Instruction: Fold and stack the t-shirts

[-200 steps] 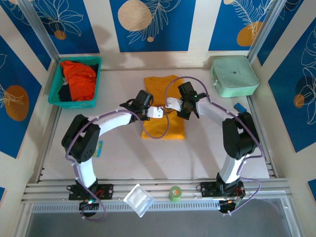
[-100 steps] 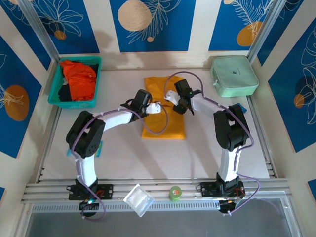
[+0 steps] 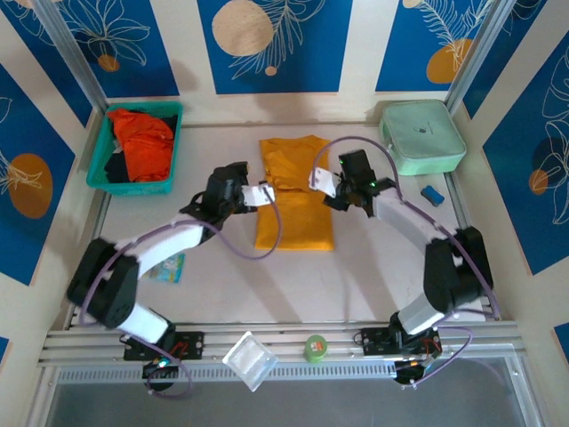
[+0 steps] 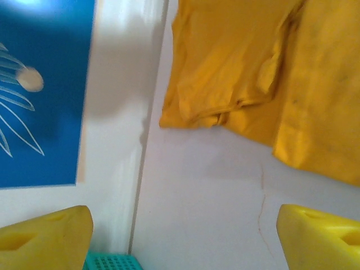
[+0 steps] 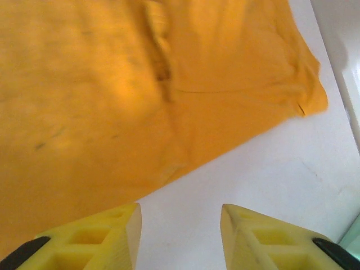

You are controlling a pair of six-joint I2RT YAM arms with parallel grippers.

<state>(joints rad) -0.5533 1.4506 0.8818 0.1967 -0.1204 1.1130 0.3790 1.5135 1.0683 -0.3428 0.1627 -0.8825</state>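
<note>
A mustard-yellow t-shirt [image 3: 298, 213] lies folded into a long strip in the middle of the table. My left gripper [image 3: 262, 194] hovers at its left edge and is open. In the left wrist view the left gripper [image 4: 185, 236] has bare table between its fingers and the shirt [image 4: 253, 73] ahead of them. My right gripper [image 3: 322, 181] stands open at the shirt's right edge. In the right wrist view the right gripper [image 5: 180, 230] is over bare table just off the cloth [image 5: 140, 84]. A red-orange t-shirt [image 3: 142, 140] lies bunched in the teal basket [image 3: 100, 173].
A mint-green box [image 3: 422, 135] sits at the back right, with a small blue object [image 3: 432, 194] in front of it. A green tape roll [image 3: 315, 347] and a clear plastic tub [image 3: 249, 360] rest on the front rail. A small packet [image 3: 169, 267] lies near the left arm.
Both grippers were shut over the yellow shirt and have opened. The left one has drawn back to the left, the right one upward. The shirt stays flat.
</note>
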